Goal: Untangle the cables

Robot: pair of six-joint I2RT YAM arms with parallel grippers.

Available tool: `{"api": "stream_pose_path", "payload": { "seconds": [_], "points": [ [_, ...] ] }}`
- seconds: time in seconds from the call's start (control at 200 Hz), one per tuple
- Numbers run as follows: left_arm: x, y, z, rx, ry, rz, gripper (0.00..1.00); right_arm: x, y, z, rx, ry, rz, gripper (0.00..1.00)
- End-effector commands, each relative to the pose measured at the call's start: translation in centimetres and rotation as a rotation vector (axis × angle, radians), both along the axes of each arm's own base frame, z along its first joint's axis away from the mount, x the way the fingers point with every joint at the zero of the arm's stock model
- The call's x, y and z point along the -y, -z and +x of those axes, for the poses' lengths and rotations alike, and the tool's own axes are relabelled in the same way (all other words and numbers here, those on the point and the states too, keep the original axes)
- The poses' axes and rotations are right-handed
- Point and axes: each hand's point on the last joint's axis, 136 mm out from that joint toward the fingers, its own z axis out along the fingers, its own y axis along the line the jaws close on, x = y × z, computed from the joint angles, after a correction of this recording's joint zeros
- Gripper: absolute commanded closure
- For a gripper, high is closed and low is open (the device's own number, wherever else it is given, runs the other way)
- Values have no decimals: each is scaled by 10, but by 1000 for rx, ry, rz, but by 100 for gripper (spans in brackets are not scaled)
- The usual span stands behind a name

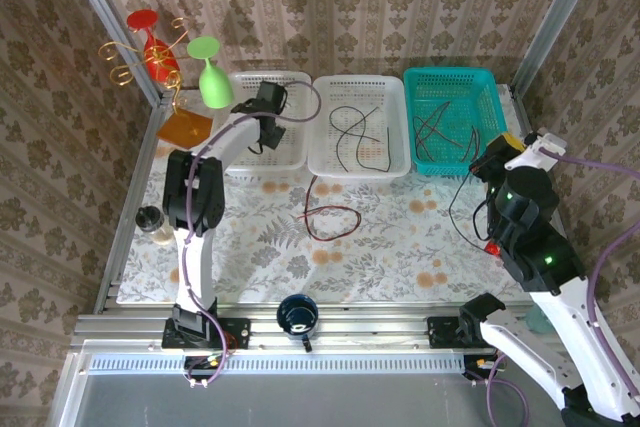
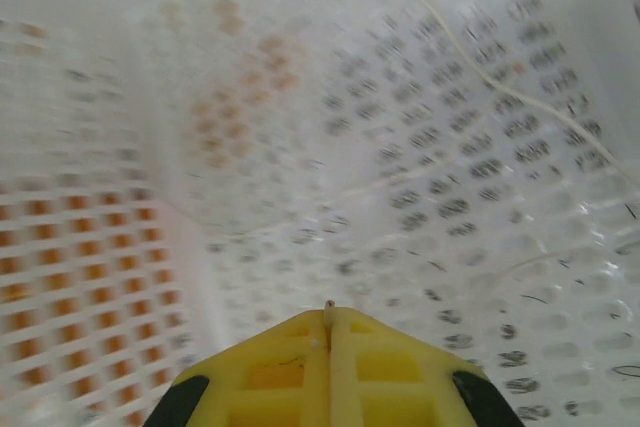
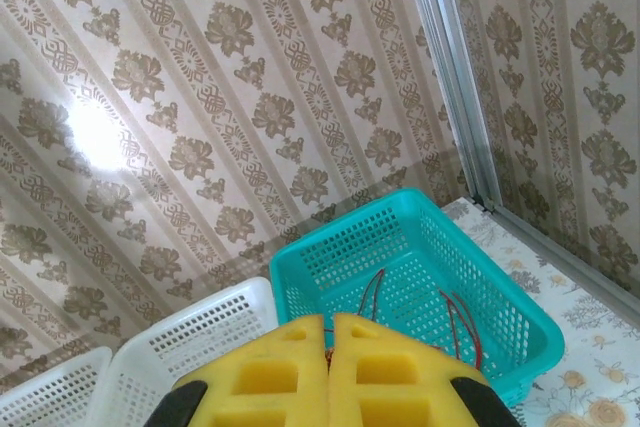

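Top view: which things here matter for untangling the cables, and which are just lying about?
Job: dark cables in the middle white basket; red cables in the teal basket; loose cable on the table.
Lying about: green glass, red glass, dark mug, small jar.

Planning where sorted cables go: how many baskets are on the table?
3, in a row along the back: the left white basket, the middle white basket, the teal basket at right. None looks hidden.

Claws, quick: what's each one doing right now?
Left claw: closed; any hold cannot be told.
Right claw: closed; any hold cannot be told.
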Motion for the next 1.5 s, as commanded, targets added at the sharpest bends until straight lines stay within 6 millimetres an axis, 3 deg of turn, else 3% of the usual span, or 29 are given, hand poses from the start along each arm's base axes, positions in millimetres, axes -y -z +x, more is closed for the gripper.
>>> {"api": "stream_pose_path", "payload": {
  "seconds": [0.0,0.02,0.05,0.11,0.135,0.23,0.275,0.525,0.78,0.95,0.985,1.14,1.42,1.44,1.495],
  "points": [
    [5,7,-8,-65,-18,-54,100,5,-18,-8,45,11,1,100],
    [5,7,-8,-65,-19,-54,99,5,-19,-9,48,10,0,100],
    [6,6,-8,-64,-19,-62,89,5,-19,-10,48,7,1,100],
    [7,-4,-6,-39,-21,-80,53,5,-20,-10,45,3,-4,100],
    [7,-9,-4,-22,-25,-88,42,5,-21,-11,43,2,-7,100],
    [7,-36,1,61,-37,-119,17,4,-25,-12,47,-8,-12,100],
    [7,-50,2,97,-36,-131,11,3,-28,-13,52,-16,-12,100],
    [14,-128,-4,263,-18,-173,2,-19,-53,0,106,-132,33,100],
    [26,-184,-42,355,41,-278,1,-57,-111,19,214,-313,79,100],
    [41,-189,-83,367,106,-421,0,-81,-154,42,296,-388,74,100],
    [51,-186,-96,362,123,-452,1,-86,-162,47,310,-399,73,100],
    [62,-167,-133,324,119,-538,2,-116,-194,71,354,-471,56,100],
    [93,-144,-187,321,203,-610,3,-148,-209,120,366,-479,-22,100],
    [95,-143,-190,320,210,-616,3,-154,-197,135,333,-477,-37,100],
    [96,-141,-198,319,220,-619,3,-158,-182,150,290,-459,-61,100]
  ]
}}
